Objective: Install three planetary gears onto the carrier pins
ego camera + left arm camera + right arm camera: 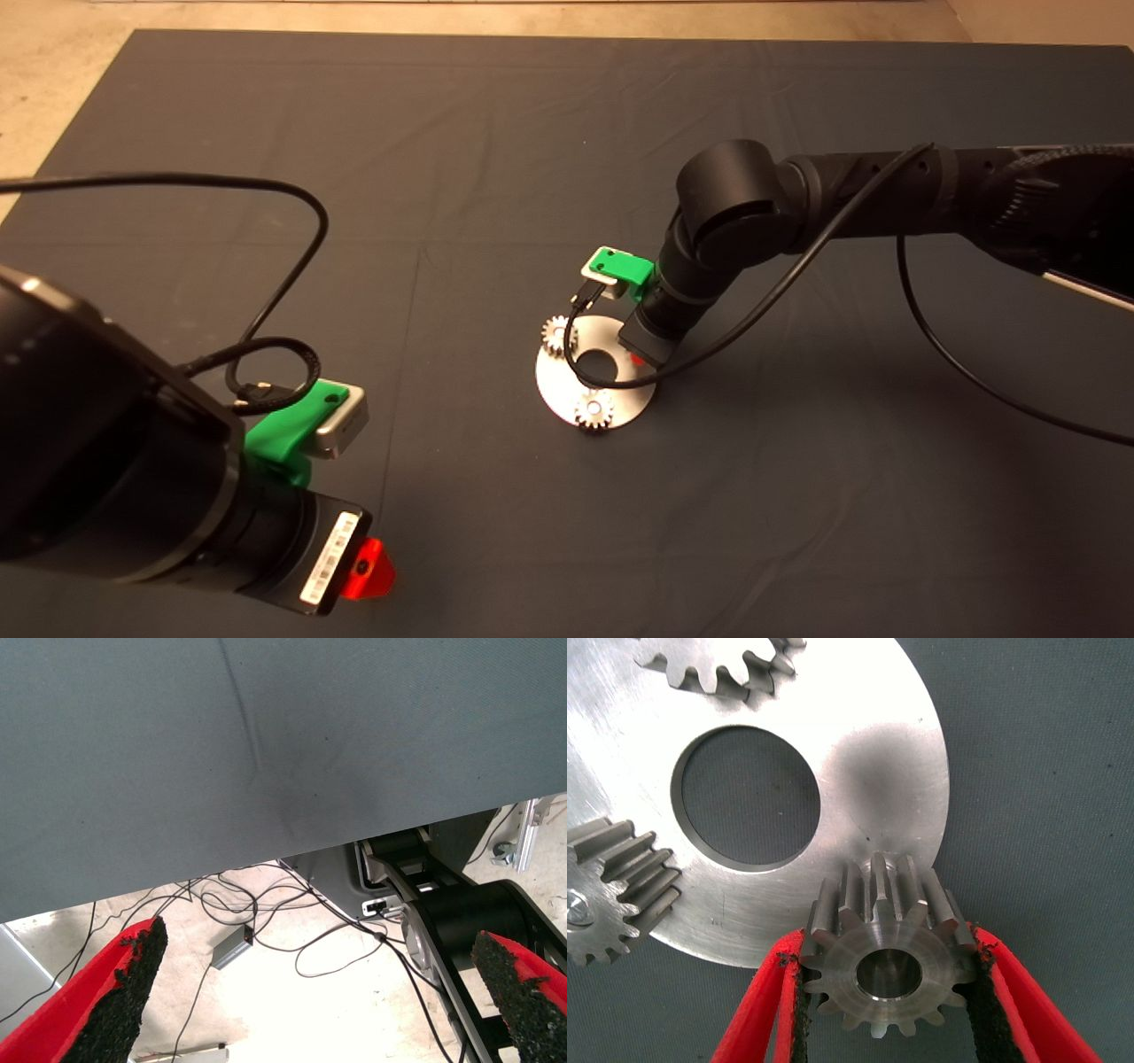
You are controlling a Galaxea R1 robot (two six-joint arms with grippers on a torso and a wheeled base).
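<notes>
The round silver carrier plate (pixel 611 390) lies mid-mat and also shows in the right wrist view (pixel 868 753). Two planetary gears sit on carrier pins: one at the plate's far left (pixel 560 335), one at its near edge (pixel 594 410). They also show in the right wrist view (pixel 607 890) (pixel 718 665). My right gripper (pixel 640 357) (pixel 886 943) is shut on the third gear (pixel 890 970) and holds it over the plate's right rim. The third pin is hidden under this gear. My left gripper (pixel 370 567) (pixel 319 937) waits open and empty at the lower left.
The dark mat (pixel 797 496) lies around the plate. The right arm (pixel 735 204) and its black cable (pixel 762 301) hang over the plate's right side. The left wrist view looks past the mat's edge at floor cables (pixel 266 921).
</notes>
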